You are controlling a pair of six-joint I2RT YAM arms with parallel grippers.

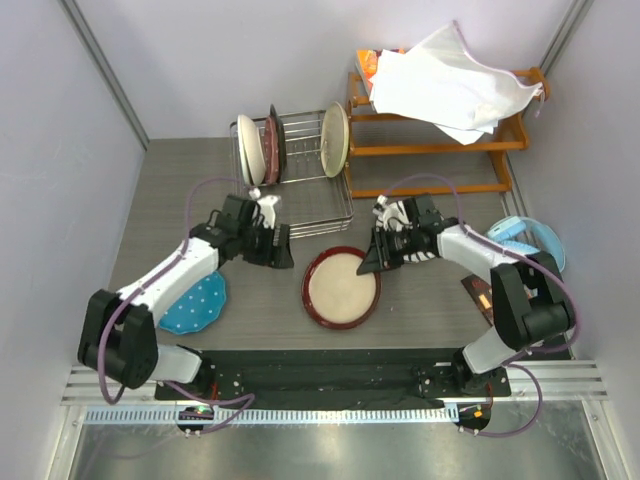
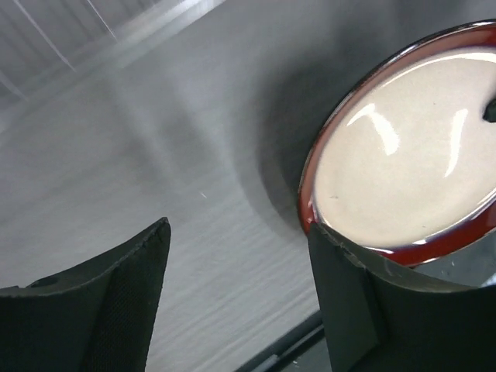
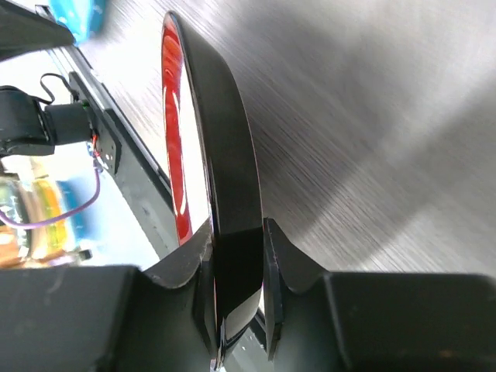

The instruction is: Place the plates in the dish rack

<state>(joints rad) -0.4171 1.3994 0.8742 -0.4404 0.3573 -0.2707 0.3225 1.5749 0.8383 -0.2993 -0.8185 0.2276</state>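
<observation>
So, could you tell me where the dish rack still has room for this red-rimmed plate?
The dish rack is bare in its middle, between the dark plate and the cream-green plate. Its left end is crowded, with the white plate close beside the dark one.

A robotics lab test cell, not a kitchen; a left arm (image 1: 175,270) and a right arm (image 1: 480,255) are bolted to a black base plate (image 1: 330,362) by a slotted aluminium rail (image 1: 330,414) at the edge of a grey table (image 1: 170,190); bare pale partition walls (image 1: 60,150) box it in; purple cables (image 1: 428,179) loop loose; the dish rack (image 1: 305,195), red-rimmed plate (image 1: 342,287) and orange shelf (image 1: 430,150) are among the household things.
</observation>
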